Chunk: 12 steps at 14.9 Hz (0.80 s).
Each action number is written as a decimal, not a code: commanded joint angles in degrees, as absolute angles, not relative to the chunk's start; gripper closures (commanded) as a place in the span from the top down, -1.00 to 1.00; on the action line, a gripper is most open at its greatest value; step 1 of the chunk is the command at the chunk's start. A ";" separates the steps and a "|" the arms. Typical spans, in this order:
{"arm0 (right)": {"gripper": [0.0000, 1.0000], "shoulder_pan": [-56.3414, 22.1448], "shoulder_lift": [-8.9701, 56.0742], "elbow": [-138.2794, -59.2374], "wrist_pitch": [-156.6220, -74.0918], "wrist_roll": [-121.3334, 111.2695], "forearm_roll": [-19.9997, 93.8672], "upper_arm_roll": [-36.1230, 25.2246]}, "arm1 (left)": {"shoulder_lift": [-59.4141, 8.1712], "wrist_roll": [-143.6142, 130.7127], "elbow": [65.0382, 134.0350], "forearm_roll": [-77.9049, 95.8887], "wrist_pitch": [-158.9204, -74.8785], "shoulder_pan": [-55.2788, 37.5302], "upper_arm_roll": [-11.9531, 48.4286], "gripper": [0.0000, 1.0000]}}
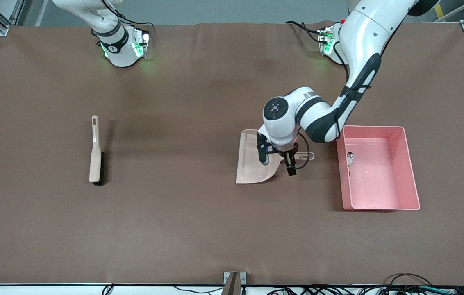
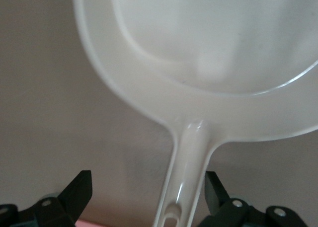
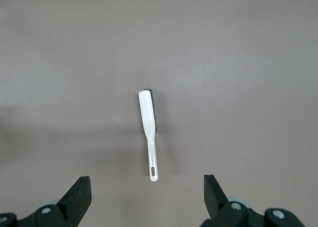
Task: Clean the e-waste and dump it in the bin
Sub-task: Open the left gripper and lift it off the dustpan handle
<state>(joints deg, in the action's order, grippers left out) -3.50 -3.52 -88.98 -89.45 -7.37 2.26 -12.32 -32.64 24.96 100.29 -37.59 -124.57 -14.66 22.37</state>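
Beige and flat on the brown table [image 1: 174, 229], the dustpan [image 1: 252, 164] lies in the front view with its handle pointing toward the bin [image 1: 408, 172], the pink low-walled tub just beside it at the left arm's end of the table; the left gripper [image 1: 291, 164] hangs low over that handle, though this view does not let me tell how its fingers stand; inside the bin, close to the wall nearest the dustpan, sits the e-waste [image 1: 350, 158], a small whitish-grey scrap, and only that one piece can be made out; well apart, toward the right arm's end of the table, a brush [image 1: 96, 153] with a pale handle and dark bristles lies alone; the right arm waits folded up near its base, its dark gripper showing at the left edge of this view. From the left wrist view, the dustpan [image 2: 208, 53] fills the upper part and its handle runs down between the two dark fingertips [image 2: 77, 192], which stand wide apart on either side of it, neither touching it; the pan holds nothing that can be seen. From the right wrist view, the right gripper [image 3: 146, 194] hangs high over the table with its fingers spread, nothing between them; the brush [image 3: 148, 120] lies on the table below.
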 commanded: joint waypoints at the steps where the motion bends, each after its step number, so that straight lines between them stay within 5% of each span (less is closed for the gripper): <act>1: 1.00 -3.60 -2.90 -87.98 -89.12 -7.03 1.58 -12.39 | -24.37 23.82 100.99 -32.80 -122.79 -13.29 20.66 1.00; 12: 1.00 -3.60 -2.73 -87.98 -89.12 -7.03 1.58 -12.39 | -4.67 22.86 100.90 -4.59 -112.77 -1.67 7.67 1.00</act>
<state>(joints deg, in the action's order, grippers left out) -3.50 -3.20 -88.93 -89.46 -7.37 2.26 -12.34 -8.27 24.62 99.18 -8.01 -114.86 -1.40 10.64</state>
